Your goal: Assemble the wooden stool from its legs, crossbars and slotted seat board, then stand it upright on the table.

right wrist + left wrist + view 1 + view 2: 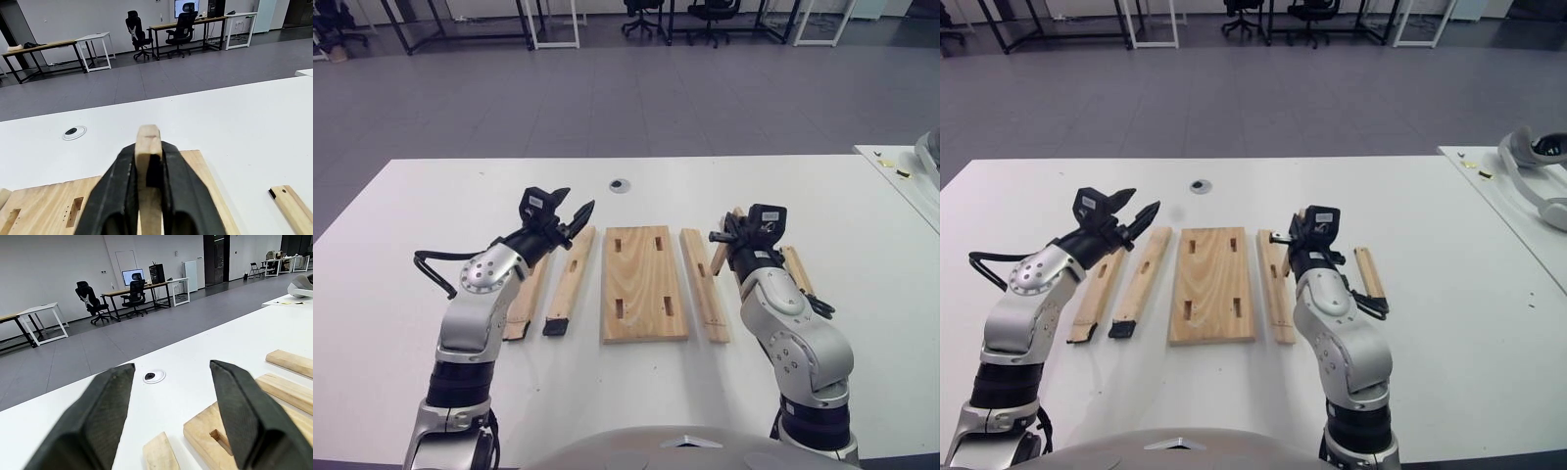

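Observation:
The slotted seat board (644, 284) lies flat at the middle of the white table (431, 206). Left of it lie two wooden legs (572, 277) (525, 302), side by side. A long wooden piece (705, 286) lies along the board's right edge, and a shorter one (796, 268) lies farther right. My left gripper (570, 217) hovers open above the far ends of the left legs, its fingers (98, 426) wide apart with nothing between them. My right gripper (722, 238) is shut on a narrow wooden bar (148, 142), held tilted just right of the long piece.
A round cable hole (620, 184) sits in the table behind the board. A second white table (1518, 211) stands to the right with a headset (1538, 162) on it. Bare tabletop lies in front of the parts and at both sides.

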{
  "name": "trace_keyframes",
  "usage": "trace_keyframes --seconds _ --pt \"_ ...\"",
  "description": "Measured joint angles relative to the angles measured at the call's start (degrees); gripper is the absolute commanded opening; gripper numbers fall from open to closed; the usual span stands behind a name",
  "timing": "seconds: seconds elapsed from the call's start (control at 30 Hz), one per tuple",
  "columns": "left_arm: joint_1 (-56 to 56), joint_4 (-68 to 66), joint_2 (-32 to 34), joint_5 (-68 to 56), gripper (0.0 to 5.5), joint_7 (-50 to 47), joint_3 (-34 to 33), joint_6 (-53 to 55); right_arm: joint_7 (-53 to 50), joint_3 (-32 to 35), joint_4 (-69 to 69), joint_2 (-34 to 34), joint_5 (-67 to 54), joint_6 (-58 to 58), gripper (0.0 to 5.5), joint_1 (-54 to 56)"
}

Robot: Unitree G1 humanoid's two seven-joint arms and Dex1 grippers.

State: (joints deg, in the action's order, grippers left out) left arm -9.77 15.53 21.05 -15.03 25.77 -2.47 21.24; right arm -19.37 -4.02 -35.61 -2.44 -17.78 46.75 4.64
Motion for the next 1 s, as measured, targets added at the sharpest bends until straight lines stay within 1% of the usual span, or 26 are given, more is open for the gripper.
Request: trace_keyframes --seconds 0.53,0.8,1.0 --pt "-1.26 -1.46 0.0 0.1 2.8 -0.18 0.12 -0.45 7.34 0.25 5.39 2.04 4.14 -3.64 0.42 0.29" --pt "-1.25 -1.46 0.0 0.51 2.8 -0.28 0.15 -0.5 8.63 0.37 5.87 3.72 4.76 -4.36 0.42 0.29" --pt "-1.26 -1.8 -0.02 1.17 2.8 -0.28 0.15 -0.59 9.11 1.71 8.3 5.13 5.81 -5.6 0.42 -0.32"
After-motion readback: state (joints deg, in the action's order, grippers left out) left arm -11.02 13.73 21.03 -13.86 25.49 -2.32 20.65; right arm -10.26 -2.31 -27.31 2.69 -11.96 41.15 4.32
